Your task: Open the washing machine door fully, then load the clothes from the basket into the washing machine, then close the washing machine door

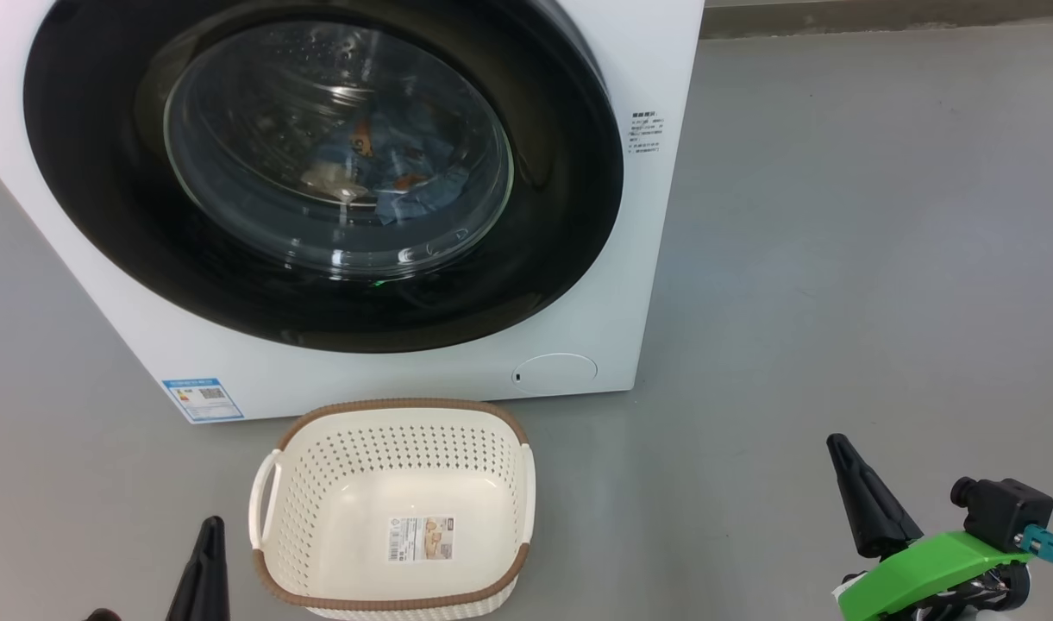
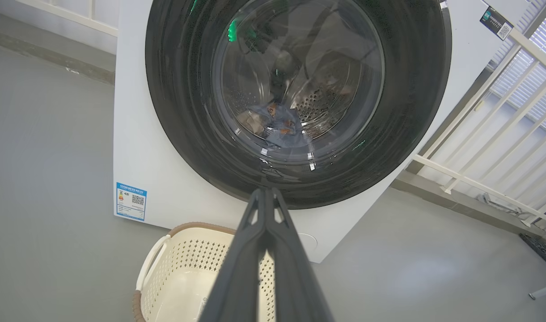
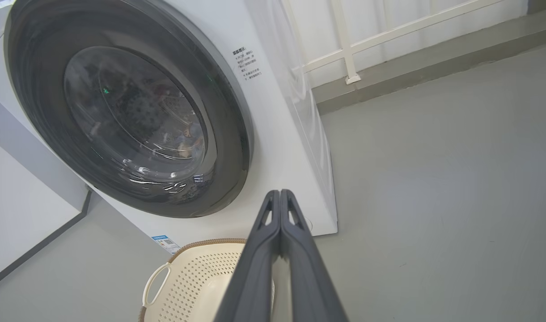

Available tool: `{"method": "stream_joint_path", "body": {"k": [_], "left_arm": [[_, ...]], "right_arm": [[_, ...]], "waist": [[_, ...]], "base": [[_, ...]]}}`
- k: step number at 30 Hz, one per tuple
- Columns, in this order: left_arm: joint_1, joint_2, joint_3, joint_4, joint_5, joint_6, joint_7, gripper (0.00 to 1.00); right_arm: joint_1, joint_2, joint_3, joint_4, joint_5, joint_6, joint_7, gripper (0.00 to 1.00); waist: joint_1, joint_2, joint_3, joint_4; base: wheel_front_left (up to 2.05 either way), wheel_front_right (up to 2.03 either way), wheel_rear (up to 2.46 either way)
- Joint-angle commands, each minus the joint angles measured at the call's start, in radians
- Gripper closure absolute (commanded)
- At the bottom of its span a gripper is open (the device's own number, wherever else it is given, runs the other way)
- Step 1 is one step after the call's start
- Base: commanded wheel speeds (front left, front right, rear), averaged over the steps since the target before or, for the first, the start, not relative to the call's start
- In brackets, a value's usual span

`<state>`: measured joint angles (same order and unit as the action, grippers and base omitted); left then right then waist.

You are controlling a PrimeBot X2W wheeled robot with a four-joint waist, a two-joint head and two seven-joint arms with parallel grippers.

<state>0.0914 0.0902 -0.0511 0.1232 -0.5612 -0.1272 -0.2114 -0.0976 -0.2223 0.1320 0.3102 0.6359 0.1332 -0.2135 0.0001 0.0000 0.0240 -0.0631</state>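
You are working on a smooth grey floor [image 1: 836, 259]. In the wrist views, a white railing [image 2: 478, 134] runs behind and beside the washing machine [image 1: 647, 52]. The machine is a white box standing directly on the floor. It has a blue sticker [image 1: 203, 399] at the lower left corner of its front and a small round flap [image 1: 554, 373] at the lower right. The door [image 1: 569, 172] lies flush against the front, and its glossy black rim surrounds the clear glass bowl. Through the glass you can see the clothes [image 1: 405, 172], light blue fabric with orange print, resting low in the steel drum. The basket [image 1: 397, 405] stands on the floor just in front of the machine, below the door. It is upright, and the one item in it is a printed label [image 1: 420, 537] lying flat on its bottom. The left pincer [image 2: 266, 197] is fully closed, with its fingers pressed together and nothing between them. In its wrist view it points toward the lower rim of the door, above the basket. The right pincer [image 3: 280, 199] is likewise closed with nothing between its fingers. In the head view it sits to the right of the basket, well apart from it, over bare floor.
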Motion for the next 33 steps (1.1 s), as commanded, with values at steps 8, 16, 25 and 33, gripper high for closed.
{"method": "stream_joint_path", "body": {"k": [8,16,25,33], "left_arm": [[-0.047,0.011,0.022,-0.007,-0.099,0.001,0.025,1.0],[-0.059,0.01,0.03,0.004,-0.178,0.0,0.046,1.0],[-0.073,0.008,0.038,0.017,-0.266,-0.001,0.069,1.0],[-0.086,0.007,0.046,0.028,-0.344,-0.001,0.09,1.0]], "right_arm": [[-0.024,0.004,-0.027,-0.029,0.092,0.0,0.024,1.0],[-0.023,0.016,-0.043,-0.032,0.164,-0.001,0.047,1.0],[-0.023,0.03,-0.061,-0.034,0.244,-0.001,0.073,1.0],[-0.022,0.042,-0.076,-0.037,0.315,-0.001,0.095,1.0]], "waist": [[-0.0001,0.0,-0.002,0.005],[-0.0001,0.0,-0.004,0.01],[-0.0001,0.0,-0.005,0.015],[-0.0001,0.0,-0.007,0.019]], "base": [[0.0,0.0,0.0],[0.0,0.0,0.0],[0.0,0.0,0.0],[0.0,0.0,0.0]]}}
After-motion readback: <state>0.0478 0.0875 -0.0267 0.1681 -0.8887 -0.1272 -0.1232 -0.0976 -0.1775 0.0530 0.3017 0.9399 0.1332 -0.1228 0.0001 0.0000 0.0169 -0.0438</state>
